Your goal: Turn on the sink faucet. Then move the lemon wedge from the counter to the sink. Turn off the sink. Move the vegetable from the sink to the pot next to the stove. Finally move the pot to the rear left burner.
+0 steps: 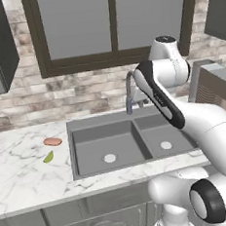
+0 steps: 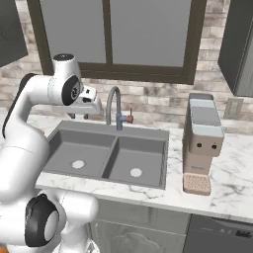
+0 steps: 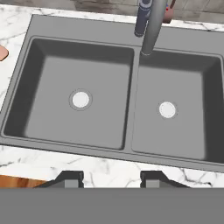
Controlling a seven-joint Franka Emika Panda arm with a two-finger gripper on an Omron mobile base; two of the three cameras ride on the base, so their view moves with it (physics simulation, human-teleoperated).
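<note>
The marble tabletop (image 1: 27, 167) is carrying the dark double sink (image 1: 108, 144), both basins lying dry. The faucet (image 2: 114, 106) is arching at the sink's twelve o'clock edge. The tool (image 3: 111, 178) is hovering above the basins — fingers parted, gripping nothing. The lemon wedge (image 1: 48, 157) is lying at the sink's nine o'clock, beside an orange-brown oval (image 1: 52, 141).

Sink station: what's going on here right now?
The white arm is raised over the sink, with its gripper looking down into the two empty basins. The jaws stand apart and hold nothing. The sink faucet arches over the divider and no water shows. The lemon wedge lies on the counter left of the sink, beside a flat orange-brown oval. A beige appliance stands on the counter to the right. Nothing has gone into the sink yet.
</note>
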